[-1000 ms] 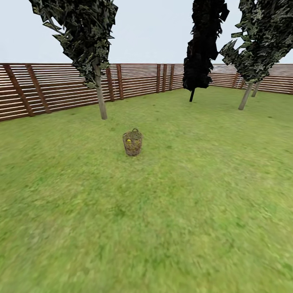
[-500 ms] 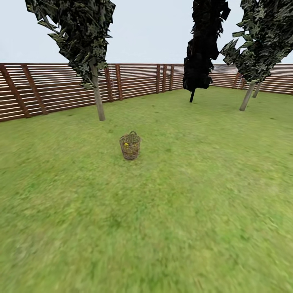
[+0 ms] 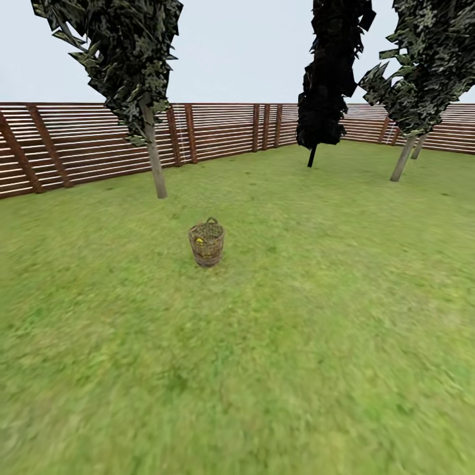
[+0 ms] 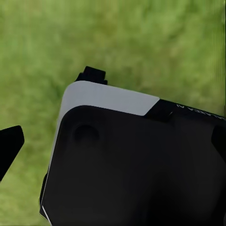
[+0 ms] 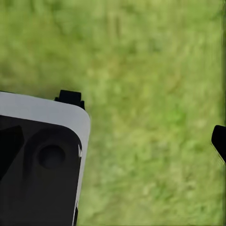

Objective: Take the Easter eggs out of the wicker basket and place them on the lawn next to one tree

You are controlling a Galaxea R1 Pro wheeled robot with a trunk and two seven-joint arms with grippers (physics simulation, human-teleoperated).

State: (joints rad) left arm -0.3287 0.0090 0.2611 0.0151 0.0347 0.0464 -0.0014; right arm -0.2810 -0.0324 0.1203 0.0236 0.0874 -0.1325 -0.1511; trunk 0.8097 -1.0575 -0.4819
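Note:
The wicker basket stands upright on the lawn, some way ahead of me and a little left of centre. Through its open weave I glimpse one yellow Easter egg; the other eggs are hidden. A pale-trunked tree rises behind the basket to the left, and another tree stands far right. My left gripper hangs over grass, open, with one dark fingertip at the picture's edge. My right gripper is open too, with nothing between its fingers.
A brown slatted fence rings the grass at the back. A black cypress-like tree stands at the back, right of centre. My own black-and-white body shows under both wrists. Open grass lies between me and the basket.
The whole head view has shifted: the basket now sits lower and slightly further left in the picture. The camera has moved; nothing on the lawn has.

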